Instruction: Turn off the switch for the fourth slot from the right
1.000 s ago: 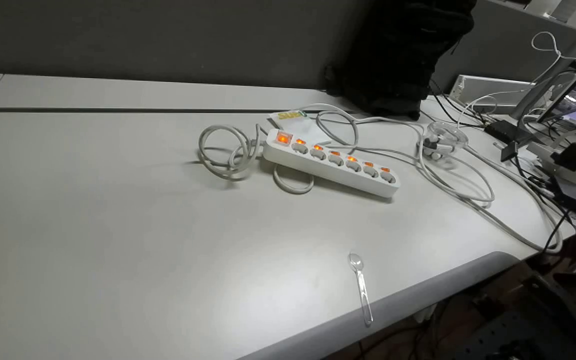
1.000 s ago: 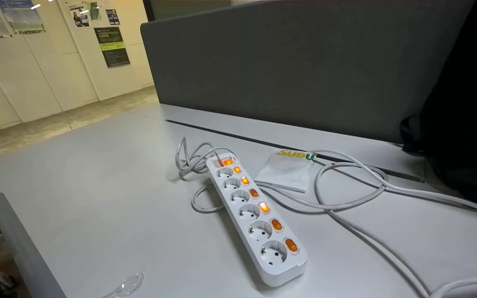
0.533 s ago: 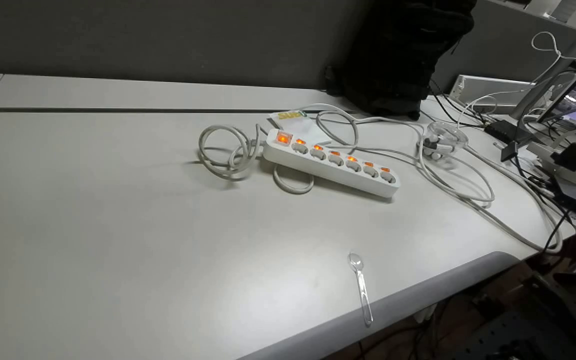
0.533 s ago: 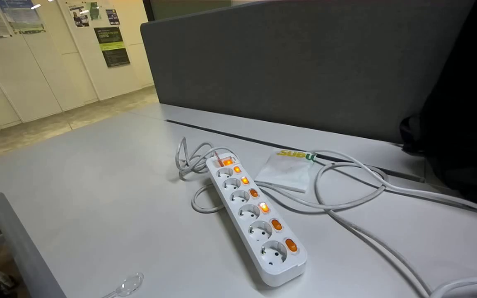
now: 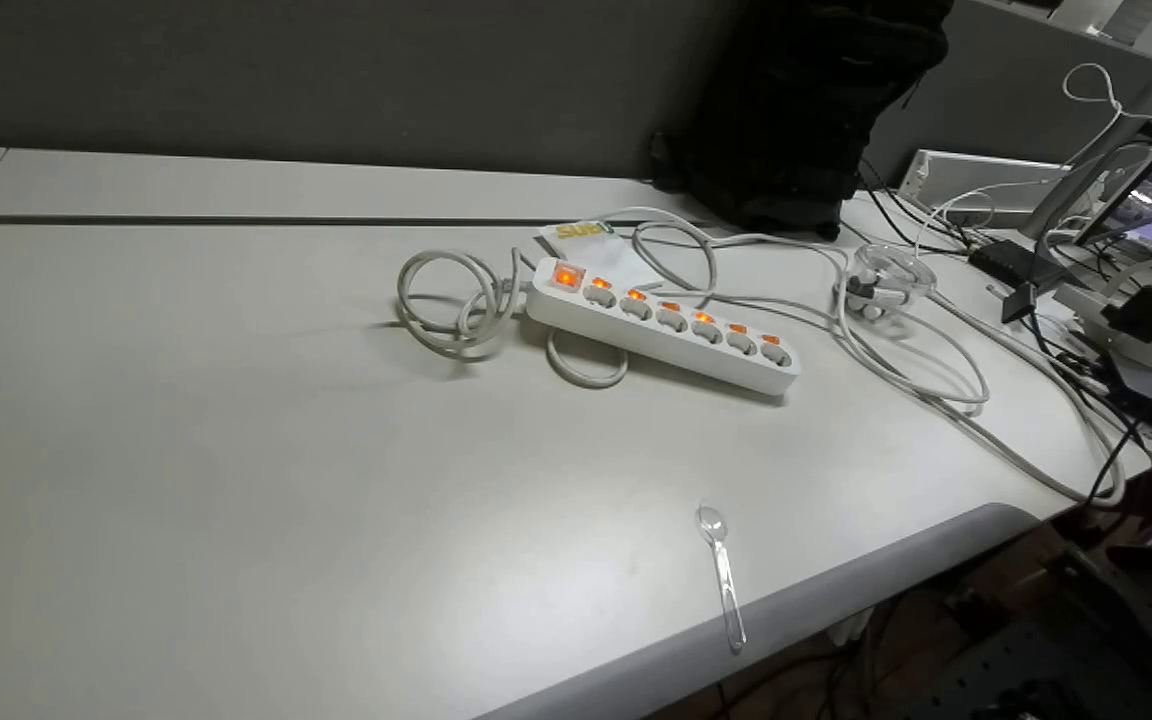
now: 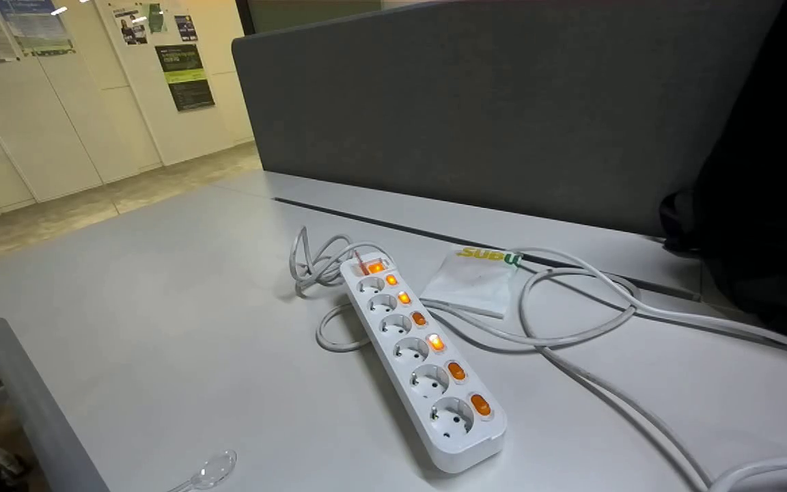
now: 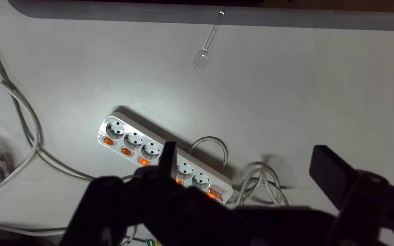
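A white power strip with six sockets lies at a slant on the desk in both exterior views. Its main switch glows. From there, the first switch, second and fourth are lit. The third, fifth and sixth are unlit. My gripper shows only in the wrist view, open and empty, its fingers wide apart. The left finger covers part of the strip, hiding one switch. A lit switch shows left of that finger.
A clear plastic spoon lies near the desk's front edge. Coiled cable and long loose cables surround the strip. A paper wrapper lies behind it. A black backpack stands against the grey partition.
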